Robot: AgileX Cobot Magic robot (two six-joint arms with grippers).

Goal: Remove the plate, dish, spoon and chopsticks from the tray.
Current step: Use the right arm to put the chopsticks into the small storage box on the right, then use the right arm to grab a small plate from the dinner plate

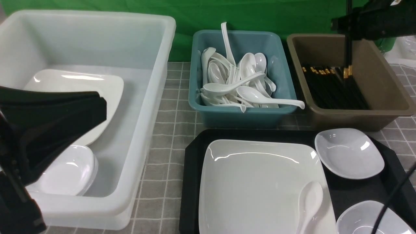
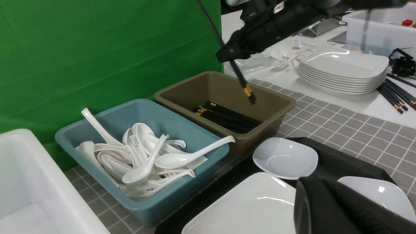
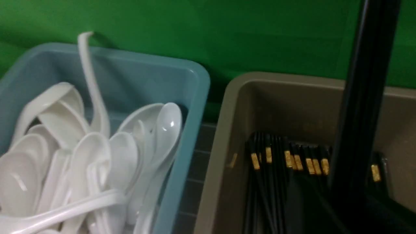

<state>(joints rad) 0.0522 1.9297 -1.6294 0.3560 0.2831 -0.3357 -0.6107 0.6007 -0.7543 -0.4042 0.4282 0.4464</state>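
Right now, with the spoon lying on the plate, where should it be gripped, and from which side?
Grip the spoon by its handle, from above, jaws across it: the handle is narrow and runs toward the plate's near edge, while the bowl is wide and glossy.

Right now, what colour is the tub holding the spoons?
Teal blue; the spoon tub shows best in the front view.

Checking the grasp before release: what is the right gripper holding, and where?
The right gripper holds the chopsticks along their shafts, above the gold-banded ends.
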